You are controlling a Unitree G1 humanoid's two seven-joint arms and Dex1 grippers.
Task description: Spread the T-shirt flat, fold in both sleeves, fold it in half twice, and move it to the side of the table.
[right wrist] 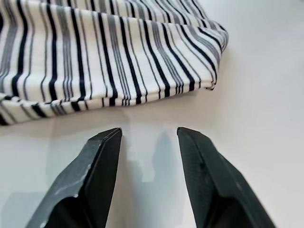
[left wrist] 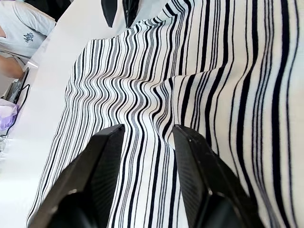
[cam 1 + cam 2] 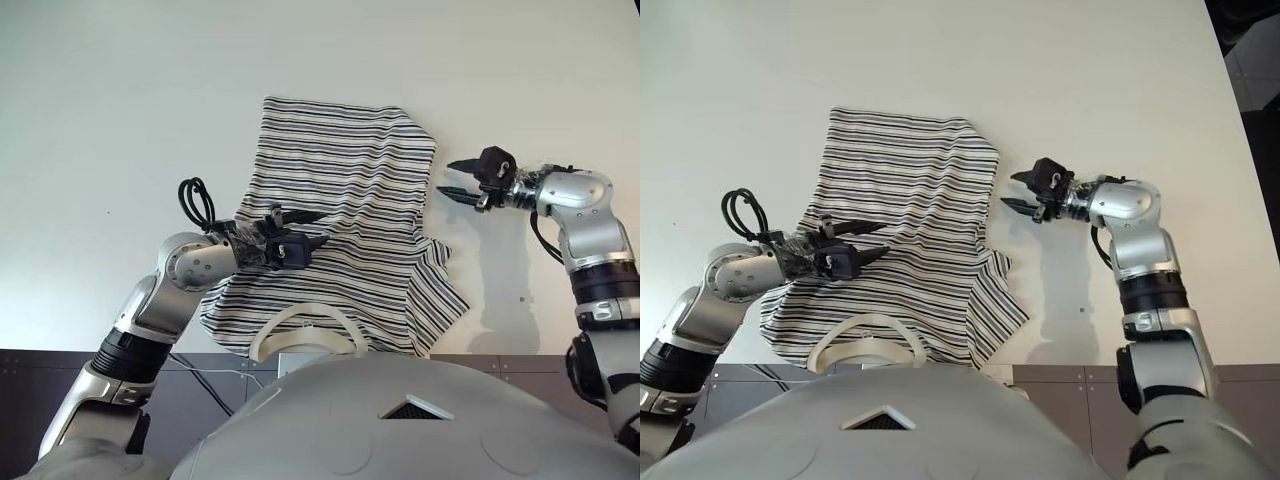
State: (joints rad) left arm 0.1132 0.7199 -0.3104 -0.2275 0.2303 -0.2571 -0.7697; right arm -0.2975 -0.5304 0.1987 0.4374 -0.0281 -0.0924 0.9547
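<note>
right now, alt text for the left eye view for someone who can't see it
A striped T-shirt lies on a white table. The left gripper is open over the shirt's left side; the right gripper is open over bare table just off its right edge.

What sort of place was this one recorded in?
Probably a lab or test workspace, though little of the room shows: a plain white table, a striped T-shirt laid on it, the left gripper over the shirt and the right gripper beside it.
</note>
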